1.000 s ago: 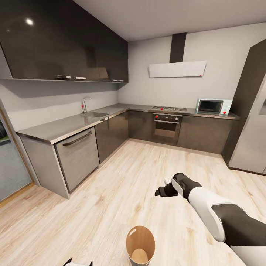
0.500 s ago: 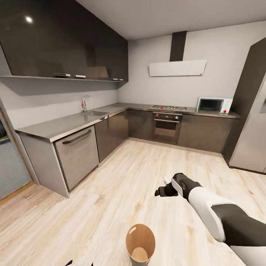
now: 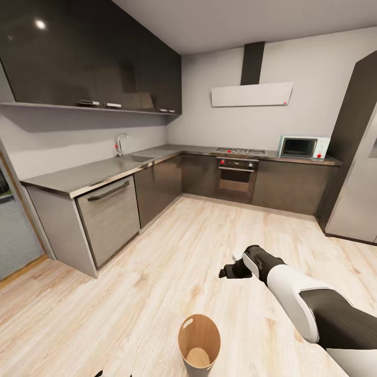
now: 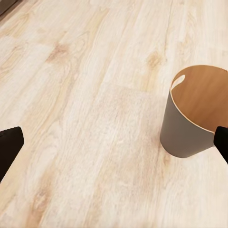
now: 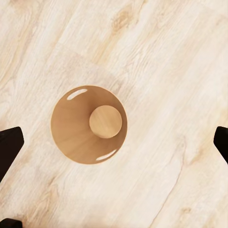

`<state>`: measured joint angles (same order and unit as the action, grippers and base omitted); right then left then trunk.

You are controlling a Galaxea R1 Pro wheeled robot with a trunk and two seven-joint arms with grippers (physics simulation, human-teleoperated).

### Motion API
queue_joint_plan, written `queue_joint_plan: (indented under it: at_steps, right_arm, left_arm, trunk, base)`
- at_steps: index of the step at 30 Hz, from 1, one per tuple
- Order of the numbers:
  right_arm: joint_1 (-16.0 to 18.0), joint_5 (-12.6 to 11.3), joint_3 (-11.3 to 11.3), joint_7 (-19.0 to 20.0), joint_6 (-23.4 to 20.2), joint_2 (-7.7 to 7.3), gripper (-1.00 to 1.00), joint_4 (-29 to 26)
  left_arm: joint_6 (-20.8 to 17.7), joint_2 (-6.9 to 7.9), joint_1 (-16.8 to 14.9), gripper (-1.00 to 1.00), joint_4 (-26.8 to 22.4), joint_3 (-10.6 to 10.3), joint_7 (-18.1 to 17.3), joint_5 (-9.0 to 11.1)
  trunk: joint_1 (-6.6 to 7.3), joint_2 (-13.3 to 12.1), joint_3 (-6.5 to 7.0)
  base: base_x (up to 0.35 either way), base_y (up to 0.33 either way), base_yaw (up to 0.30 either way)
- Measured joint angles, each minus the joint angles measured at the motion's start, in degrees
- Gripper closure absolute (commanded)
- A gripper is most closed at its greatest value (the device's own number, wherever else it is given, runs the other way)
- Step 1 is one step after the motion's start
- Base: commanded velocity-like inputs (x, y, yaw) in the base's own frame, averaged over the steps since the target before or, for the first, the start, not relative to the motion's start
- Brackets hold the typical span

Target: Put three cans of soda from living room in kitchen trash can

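One tash can [image 3: 199, 345] stands upright on the floor [image 3: 173, 262]; both grippers, left [image 4: 114, 147] and right [image 5: 114, 147], gape, holding nothing.

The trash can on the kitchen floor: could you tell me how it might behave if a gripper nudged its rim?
The trash can narrows toward its base, so a rim push may tip it. It looks empty, so probably light and apt to slide on the smooth wood floor.
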<state>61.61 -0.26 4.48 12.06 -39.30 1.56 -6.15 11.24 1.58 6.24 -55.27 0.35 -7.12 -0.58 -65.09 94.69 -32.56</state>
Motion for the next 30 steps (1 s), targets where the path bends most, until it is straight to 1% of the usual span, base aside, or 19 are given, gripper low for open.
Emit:
queue_joint_plan:
  at_steps: [12, 19, 30]
  right_arm:
    - [0.00, 0.01, 0.00, 0.03, 0.22, 0.24, -1.00, 0.00]
    - [0.00, 0.01, 0.08, 0.11, 0.42, 0.36, -1.00, 0.00]
    - [0.00, 0.00, 0.09, 0.23, 0.53, 0.37, -1.00, 0.00]
  left_arm:
    - [0.00, 0.00, 0.00, -1.00, 0.14, -0.04, 0.00, -0.03]
    - [0.01, -0.02, -0.10, -1.00, 1.60, -0.08, 0.02, 0.02]
    - [0.01, 0.00, -0.17, -1.00, 2.06, -0.09, 0.00, -0.01]
  trunk:
    - [-2.64, 4.81, -2.15]
    - [-4.17, 7.62, -3.41]
    - [-6.59, 12.03, -5.39]
  base:
    - [0.000, 0.000, 0.000]
    - [0.000, 0.000, 0.000]
    - [0.000, 0.000, 0.000]
